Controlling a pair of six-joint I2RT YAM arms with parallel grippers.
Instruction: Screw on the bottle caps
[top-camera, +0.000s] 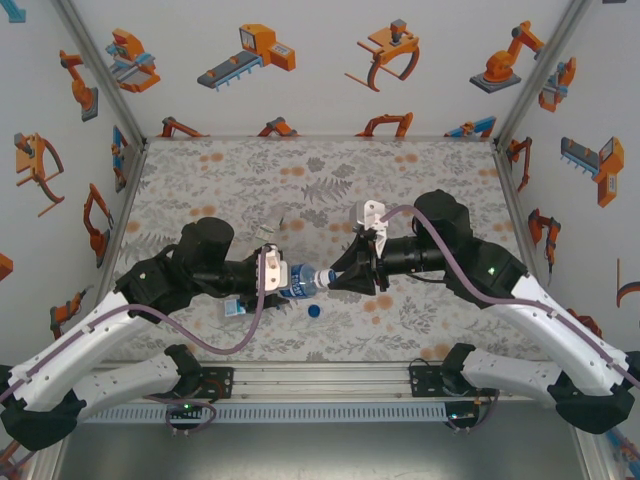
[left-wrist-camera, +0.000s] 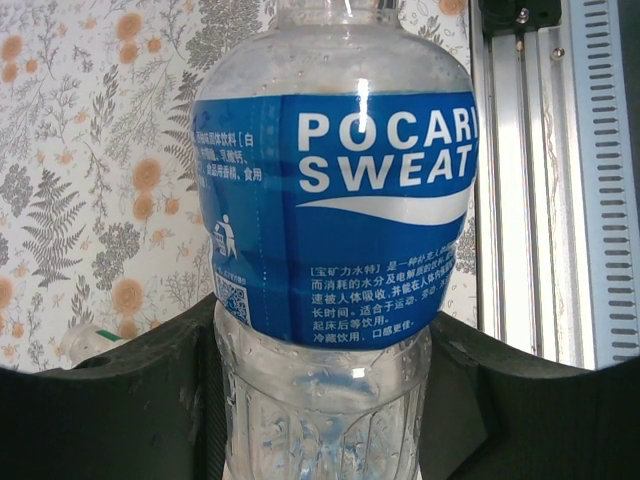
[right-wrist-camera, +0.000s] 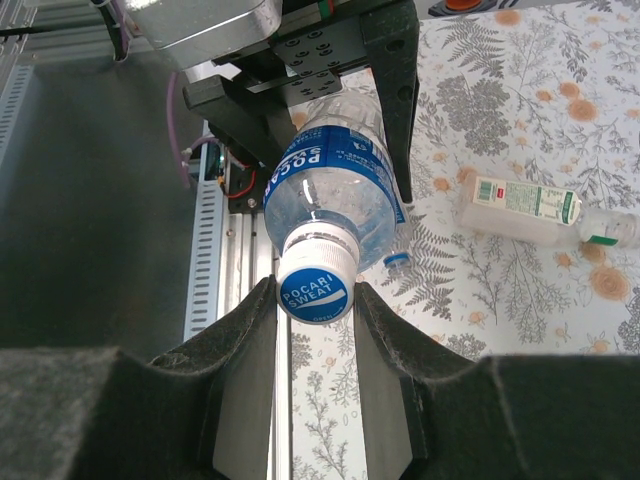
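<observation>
A clear bottle (top-camera: 297, 281) with a blue Pocari Sweat label (left-wrist-camera: 335, 220) is held above the table, its neck pointing right. My left gripper (top-camera: 274, 272) is shut on its lower body, a black finger on each side (left-wrist-camera: 325, 385). A white cap with a blue top (right-wrist-camera: 314, 285) sits on the bottle's neck. My right gripper (top-camera: 338, 279) is shut on this cap, its fingertips pressing both sides (right-wrist-camera: 315, 297). A loose blue cap (top-camera: 314, 311) lies on the table below the bottle (right-wrist-camera: 397, 262). A slimmer bottle with a white-and-green label (right-wrist-camera: 522, 204) lies on its side on the table.
The metal rail (top-camera: 320, 380) with both arm bases runs along the table's near edge. Walls printed with robot pictures close in the left, back and right sides. The flower-patterned table (top-camera: 320, 180) stretches behind the grippers.
</observation>
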